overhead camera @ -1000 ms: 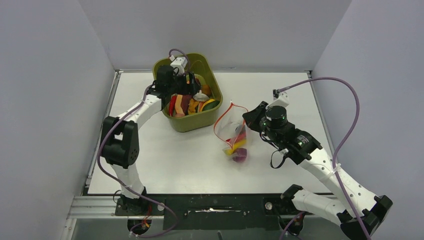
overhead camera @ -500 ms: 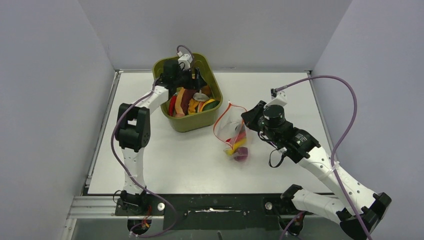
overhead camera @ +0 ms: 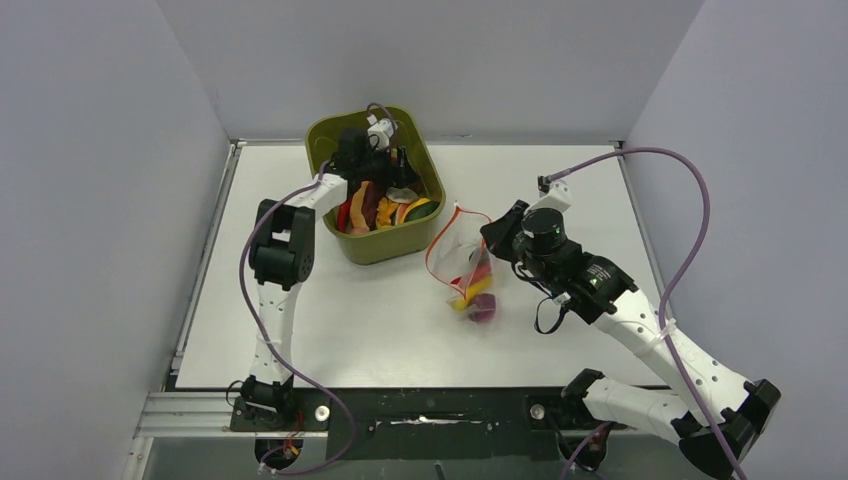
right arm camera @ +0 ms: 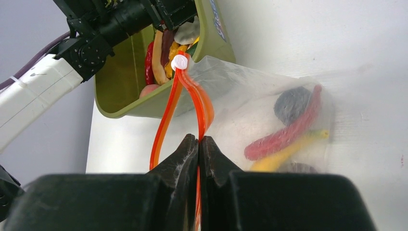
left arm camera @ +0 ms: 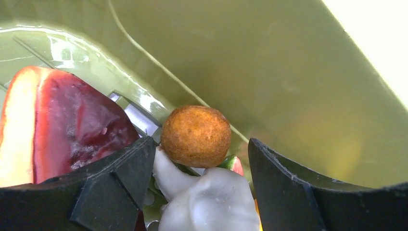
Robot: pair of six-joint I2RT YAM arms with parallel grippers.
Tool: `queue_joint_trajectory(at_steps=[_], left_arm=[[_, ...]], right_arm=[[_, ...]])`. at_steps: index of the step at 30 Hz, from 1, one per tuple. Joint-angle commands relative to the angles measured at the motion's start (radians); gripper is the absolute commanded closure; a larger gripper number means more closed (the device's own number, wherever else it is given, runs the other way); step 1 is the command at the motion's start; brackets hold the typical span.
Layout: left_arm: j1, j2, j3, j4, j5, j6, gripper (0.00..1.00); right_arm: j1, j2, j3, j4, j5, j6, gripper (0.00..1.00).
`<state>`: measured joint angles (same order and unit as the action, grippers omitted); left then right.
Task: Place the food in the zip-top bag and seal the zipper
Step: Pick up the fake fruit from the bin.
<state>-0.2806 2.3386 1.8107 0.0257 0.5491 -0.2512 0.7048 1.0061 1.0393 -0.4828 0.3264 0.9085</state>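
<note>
**A:** Where have you got your left jaws?

**B:** Your left arm [overhead camera: 305, 200] reaches into the green bin [overhead camera: 385, 250], and the jaws are down at its far end. They are released and spread wide, gripping nothing. In the left wrist view a round brown-orange ball [left arm camera: 195, 136] sits in the gap between your fingers [left arm camera: 110, 187], and I can't see it touching either one. A white lumpy piece [left arm camera: 207, 204] lies just below the ball, close against the left finger.

**A:** Anything else beside them?

**B:** A dark red slice [left arm camera: 62, 130] with a pale edge sits left of the ball, by the bin's wall. From above, you can see more red, orange, yellow and green food heaped in the bin's near half.

**A:** And your right jaws?

**B:** They're clenched on the zipper [right arm camera: 203, 106], pinching one run of the red-orange strip between the tips. The strip makes a loop, so the mouth gapes. The loop's far end, with a small white tab [right arm camera: 181, 61], is next to the bin's corner.

**A:** Where is the bag itself?

**B:** The bag [right arm camera: 250, 96] lies on the worktop [overhead camera: 330, 310] just right of the bin, between it and your right arm [overhead camera: 600, 290]. Inside it you have a red pepper [right arm camera: 284, 132], a yellow banana [right arm camera: 288, 151] and a dark round piece [right arm camera: 292, 103]. A purple piece [overhead camera: 480, 308] sits at the bag's near end.
</note>
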Motion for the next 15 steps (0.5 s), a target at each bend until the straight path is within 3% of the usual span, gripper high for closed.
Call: queue_joint_trajectory(at_steps=[1, 4, 8, 15], left_arm=[[-0.001, 0.013, 0.058, 0.037, 0.077, -0.013, 0.31], [0.001, 0.040, 0.070, 0.043, 0.093, -0.034, 0.37], [0.001, 0.046, 0.082, 0.027, 0.104, -0.043, 0.55], [0.002, -0.022, 0.051, 0.022, 0.071, -0.030, 0.68]], right_arm=[[0.010, -0.010, 0.044, 0.036, 0.040, -0.005, 1.00], [0.010, -0.012, 0.041, 0.041, 0.042, -0.008, 1.00], [0.012, -0.016, 0.038, 0.041, 0.040, -0.010, 1.00], [0.012, -0.033, 0.009, 0.055, 0.034, 0.004, 1.00]])
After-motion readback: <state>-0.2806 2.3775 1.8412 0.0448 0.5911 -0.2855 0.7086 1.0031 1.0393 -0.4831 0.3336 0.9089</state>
